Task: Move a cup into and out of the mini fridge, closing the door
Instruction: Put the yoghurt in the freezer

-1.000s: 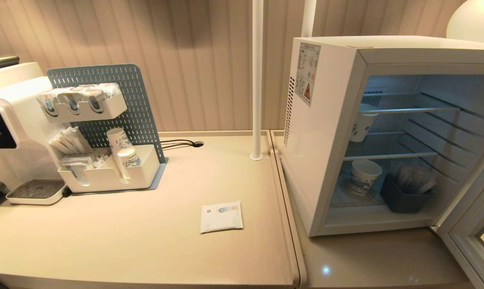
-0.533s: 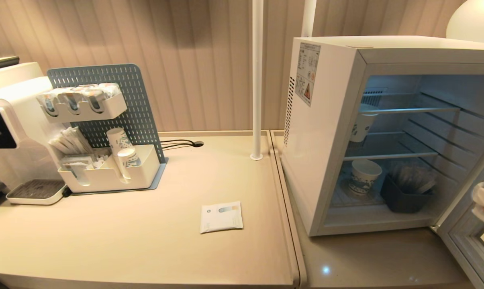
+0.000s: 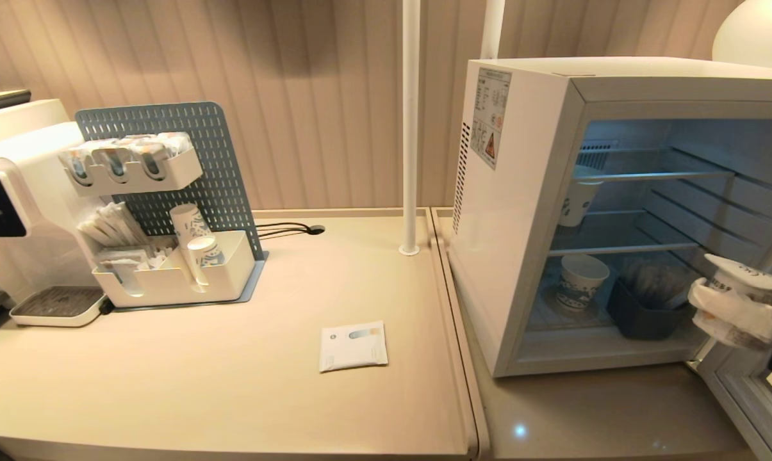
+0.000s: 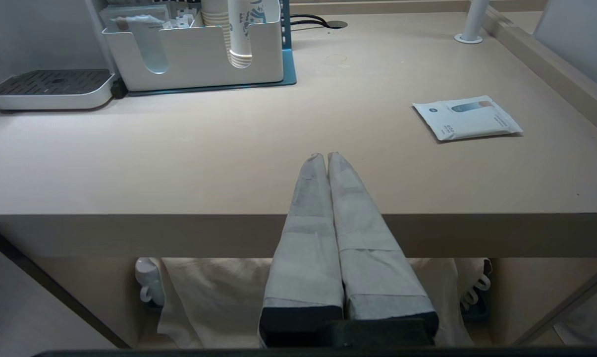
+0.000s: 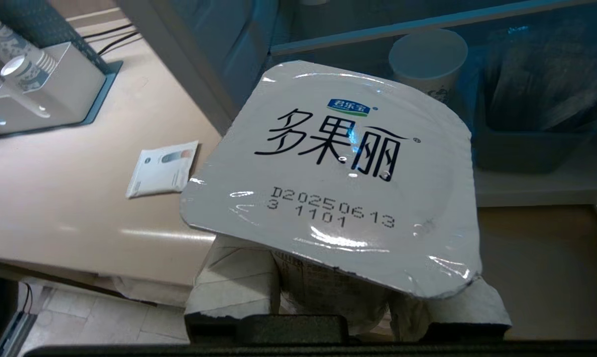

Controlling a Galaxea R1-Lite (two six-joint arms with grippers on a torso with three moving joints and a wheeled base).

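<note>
While my right gripper (image 3: 728, 307) pinches the cup (image 3: 744, 276) by its body under the flared rim, I carry it at the open front of the mini fridge (image 3: 520, 211), low on the right side. The cup tilts, lid (image 5: 338, 168) leaning away from the fridge. The door (image 3: 744, 390) hangs open at my right, just beside the gripper.

My left gripper (image 4: 326, 161) sits parked at the counter (image 3: 232, 371) edge, fingers pressed together, empty.

To do this well: level the cup first, so it lands flat. Bottom compartment already holds a paper cup (image 3: 580, 282) and a dark bin (image 3: 645, 314), so free floor looks tight; I judge the middle wire shelf (image 3: 623, 246) the easier target. Enter straight, keep clear of the door frame and shelf edge. Set down fully before letting go; wire shelf could tip a tapered base.
</note>
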